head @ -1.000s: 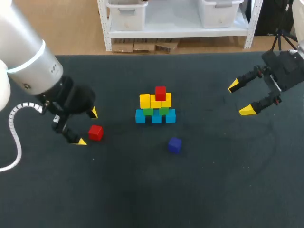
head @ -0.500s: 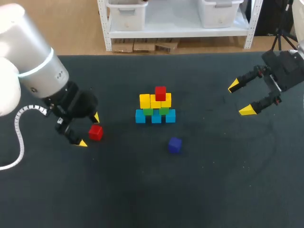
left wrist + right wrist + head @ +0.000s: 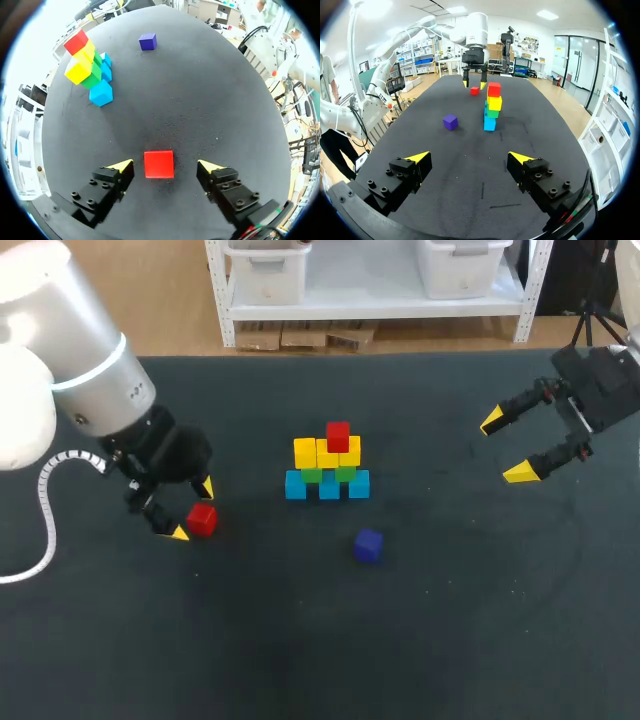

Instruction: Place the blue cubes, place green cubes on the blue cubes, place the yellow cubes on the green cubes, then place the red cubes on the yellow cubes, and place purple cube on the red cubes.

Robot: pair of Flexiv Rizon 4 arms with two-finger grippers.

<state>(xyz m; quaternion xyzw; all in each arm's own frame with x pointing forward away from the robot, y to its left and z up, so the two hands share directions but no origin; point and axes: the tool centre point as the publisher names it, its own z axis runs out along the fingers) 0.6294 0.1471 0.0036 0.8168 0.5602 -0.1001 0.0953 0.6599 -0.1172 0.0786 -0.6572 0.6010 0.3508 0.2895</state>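
Observation:
A pyramid (image 3: 328, 468) stands mid-table: light blue cubes at the base, green cubes on them, yellow cubes above, and one red cube (image 3: 338, 435) on top. It also shows in the left wrist view, pyramid (image 3: 90, 65). A second red cube (image 3: 202, 519) lies on the mat to the left. My left gripper (image 3: 192, 509) straddles it with its jaws open. In the left wrist view this red cube (image 3: 159, 164) sits between the fingers with a gap on each side of my left gripper (image 3: 165, 165). A purple cube (image 3: 368, 545) lies in front of the pyramid. My right gripper (image 3: 506, 446) hangs open and empty at the far right.
The dark mat (image 3: 450, 620) covers the whole table. In the right wrist view, my right gripper (image 3: 469, 158) faces the pyramid (image 3: 491, 107), with the purple cube (image 3: 450, 121) beside it and the left arm (image 3: 473, 55) beyond.
My left gripper has moved right and slightly back, coming around the loose red cube, and its fingers have narrowed. The right arm and all cubes have stayed still.

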